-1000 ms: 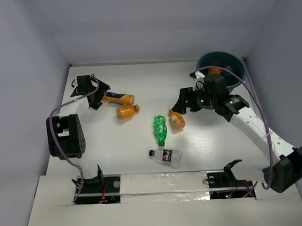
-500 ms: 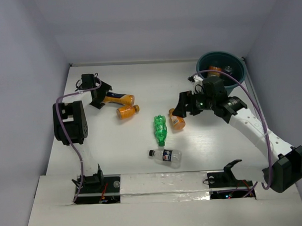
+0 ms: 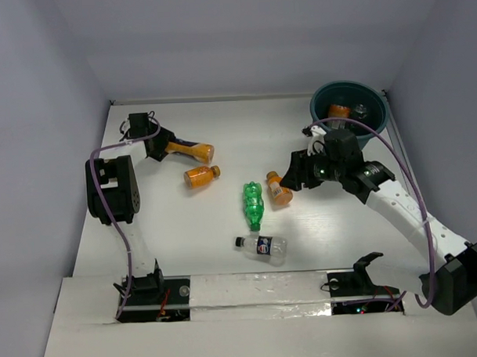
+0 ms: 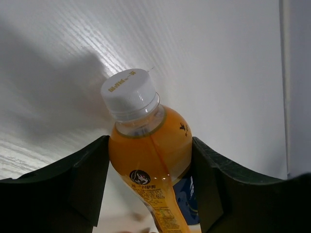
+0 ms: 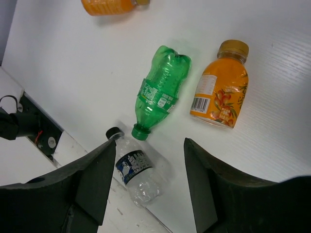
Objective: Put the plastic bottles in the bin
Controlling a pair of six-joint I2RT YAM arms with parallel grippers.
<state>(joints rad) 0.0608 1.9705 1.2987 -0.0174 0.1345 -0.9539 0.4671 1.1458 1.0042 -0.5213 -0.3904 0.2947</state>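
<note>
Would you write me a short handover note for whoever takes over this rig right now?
Left claw: shut on the far-left orange bottle.
Right claw: open, empty, above the middle bottles.
Done: the teal bin holds two, a binned orange bottle and a binned clear bottle.
Left: the gripped bottle, plus four loose: the left-centre orange bottle, the green bottle, the orange-capped bottle beside it, and the blue-labelled clear bottle nearest the bases.
</note>
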